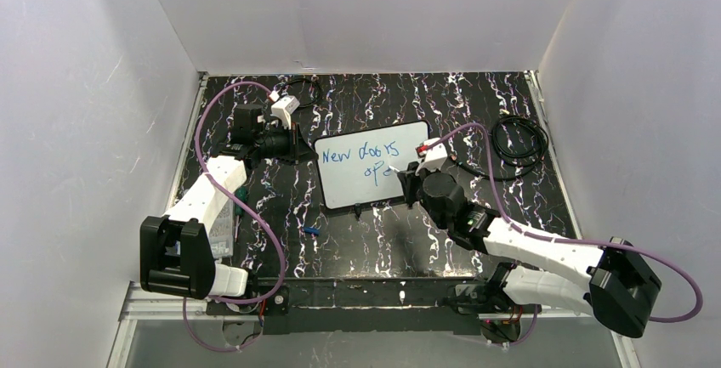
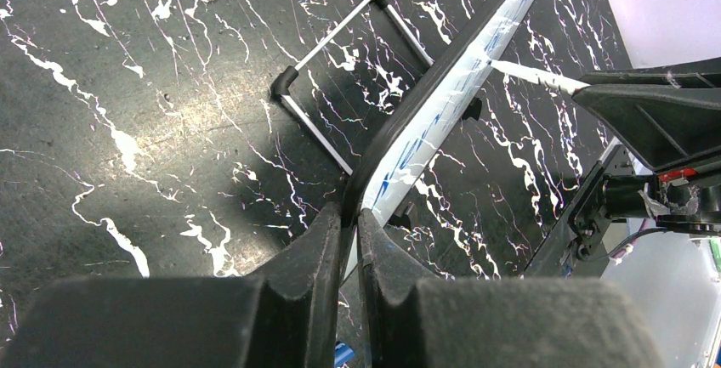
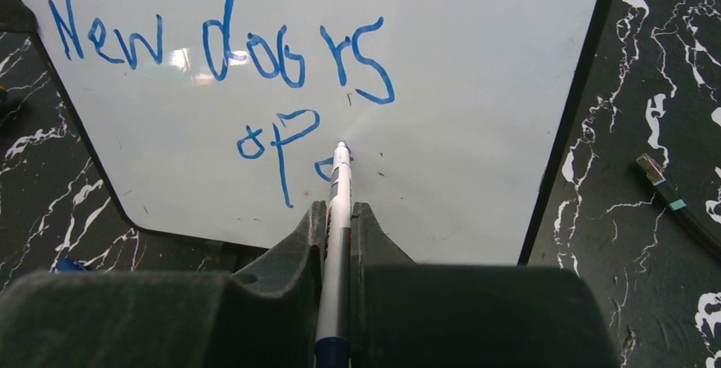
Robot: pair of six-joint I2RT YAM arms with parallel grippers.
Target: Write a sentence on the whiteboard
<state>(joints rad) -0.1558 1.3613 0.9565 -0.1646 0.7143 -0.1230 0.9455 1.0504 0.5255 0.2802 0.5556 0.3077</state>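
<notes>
The whiteboard [image 1: 370, 185] stands on the black marbled table, seen close in the right wrist view [image 3: 476, 130] and edge-on in the left wrist view [image 2: 425, 121]. The sentence [image 3: 221, 45] in blue reads "New doors" with "op" and a started letter beneath [image 1: 366, 155]. My left gripper [image 2: 349, 215] is shut on the whiteboard's left edge [image 1: 304, 149]. My right gripper [image 3: 338, 211] is shut on a white marker [image 3: 340, 189] whose tip touches the board beside the "op". In the top view the right gripper [image 1: 408, 172] sits over the board's lower right part.
An unfolded metal stand [image 2: 340, 53] juts out behind the board. A coiled black cable [image 1: 514, 143] lies right of the board, and a cable end [image 3: 672, 198] shows on the table. A small blue cap [image 1: 311, 232] rests near the front.
</notes>
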